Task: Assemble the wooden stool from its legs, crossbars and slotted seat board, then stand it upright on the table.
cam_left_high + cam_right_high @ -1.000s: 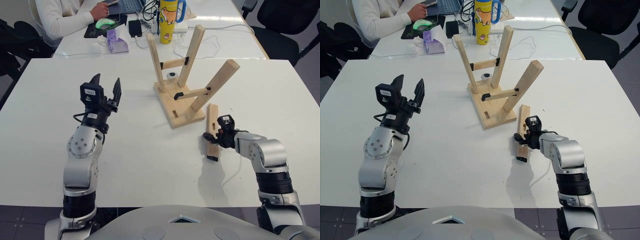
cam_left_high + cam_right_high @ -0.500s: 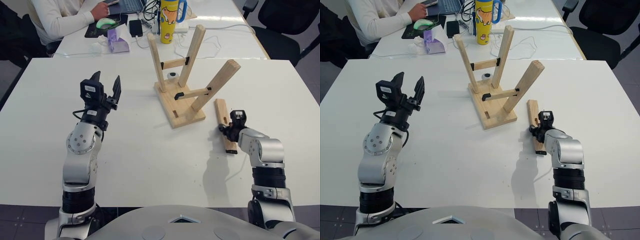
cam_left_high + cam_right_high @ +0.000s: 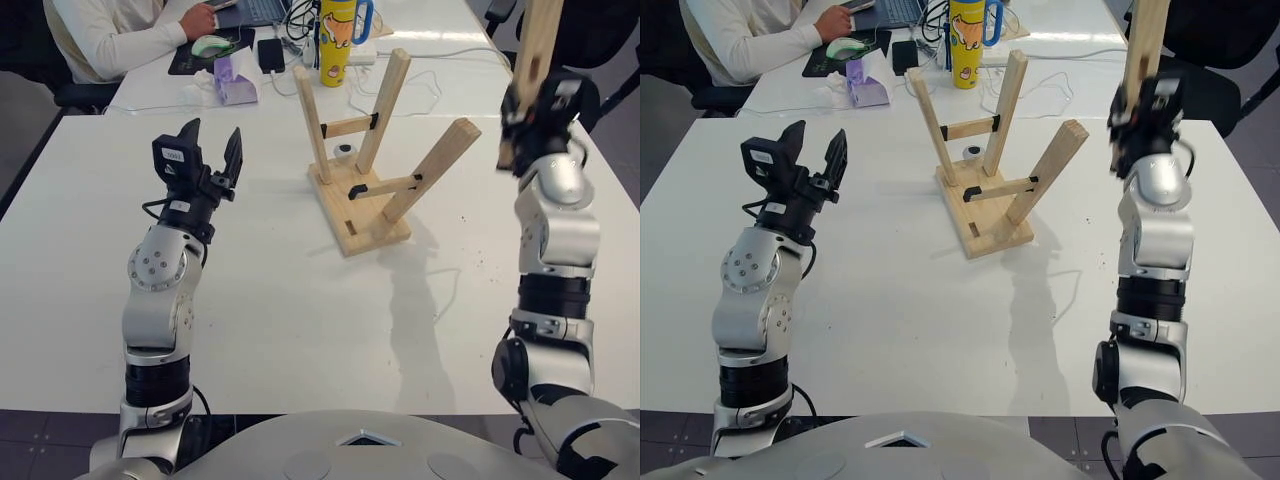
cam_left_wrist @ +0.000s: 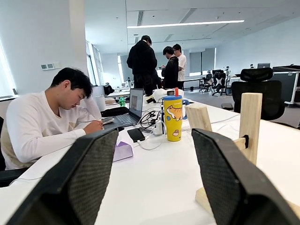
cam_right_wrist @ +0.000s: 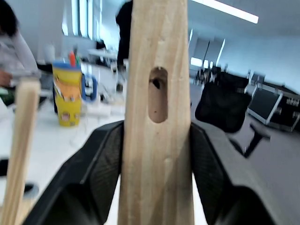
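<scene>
A small white label sits on top of the left tool point(image 3: 214, 140), its print too small to read. The yellow cup point(image 3: 337, 40) on the rear desk carries a cartoon picture.

The right tool point(image 3: 522, 112) is pinching a loose leg point(image 3: 532, 45), pads point(image 5: 105, 168) pressed on both sides just below the leg's oval slot. Half a second ago it held the leg low over the worktop point(image 3: 300, 330), right of the stool. It is now at the upper right of the head view, with the leg upright and running past the top edge.

The left tool is spread wide, fingers pointing up, at the left of the frame as before.

The part-built stool point(image 3: 375, 180) rests upside down at upper centre. Its seat board point(image 3: 358, 222) lies flat on the worktop, with three legs rising from it, two joined by a crossbar, the third with a crossbar whose other end is free.

A purple box point(image 3: 235, 85) and cables lie on the rear desk behind.
</scene>
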